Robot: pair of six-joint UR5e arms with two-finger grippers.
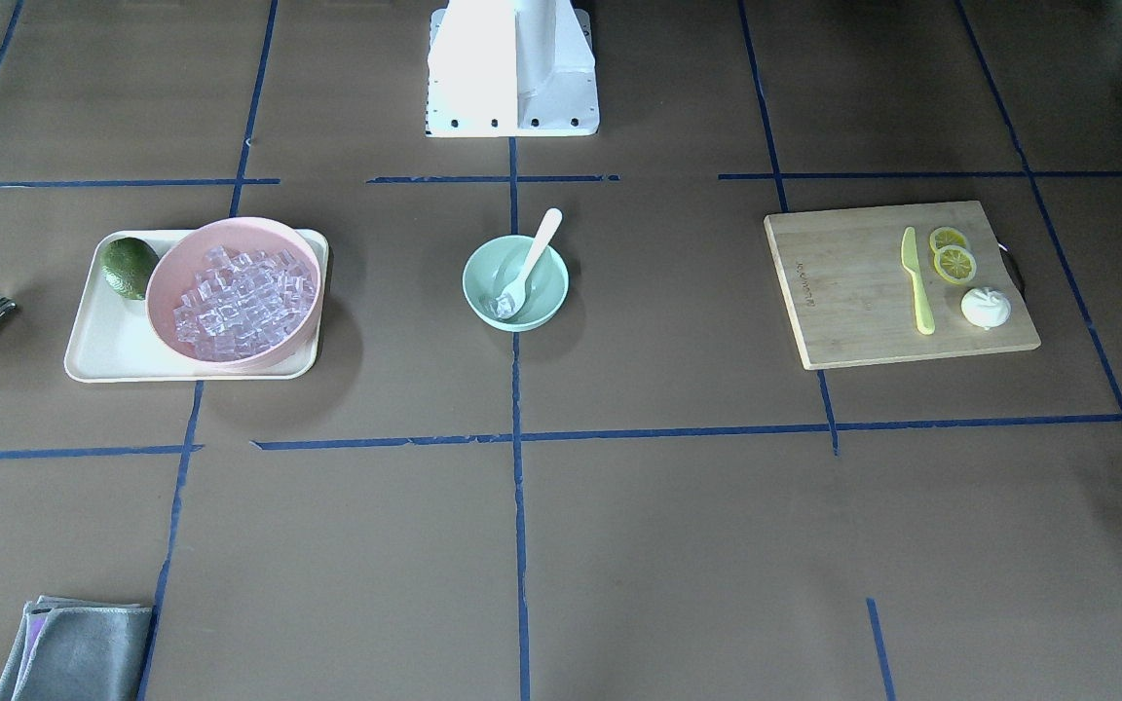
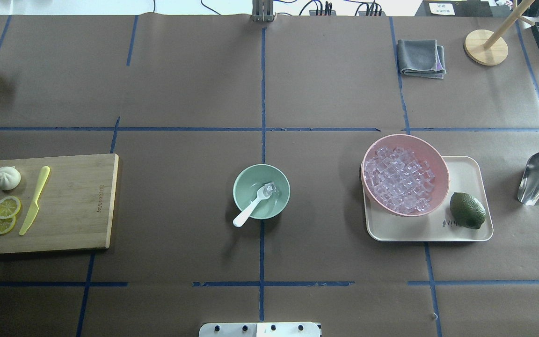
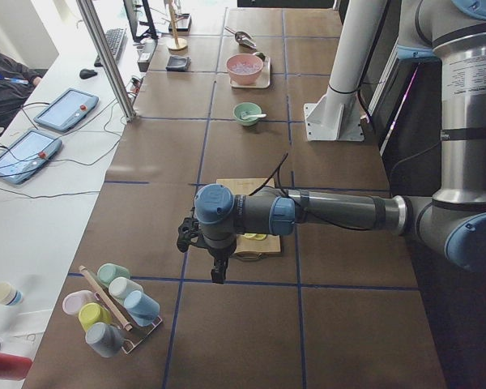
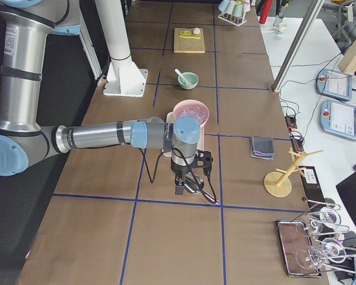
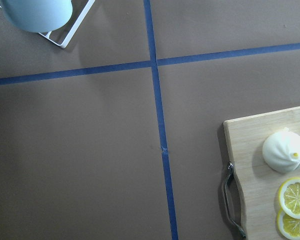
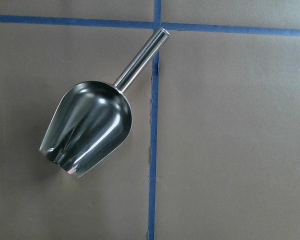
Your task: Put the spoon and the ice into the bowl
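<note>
Frontally: the white spoon lies in the mint-green bowl at table centre. Its scoop is down beside an ice cube, and its handle leans over the rim on the robot's side, toward the robot's left. I judge both items placed.

Overhead: a heap of cubes fills the pink bowl on the tray, to the right. Open tabletop surrounds the mint-green bowl.

Left side view: the left gripper hangs beyond the cutting board, well apart from the bowl. I cannot tell whether its jaws are parted.

Right side view: the right gripper hangs equally remote, and its jaws are likewise unreadable.

Left wrist view: board edge and steamed bun.

Right wrist view: a steel scoop lies directly below.
</note>
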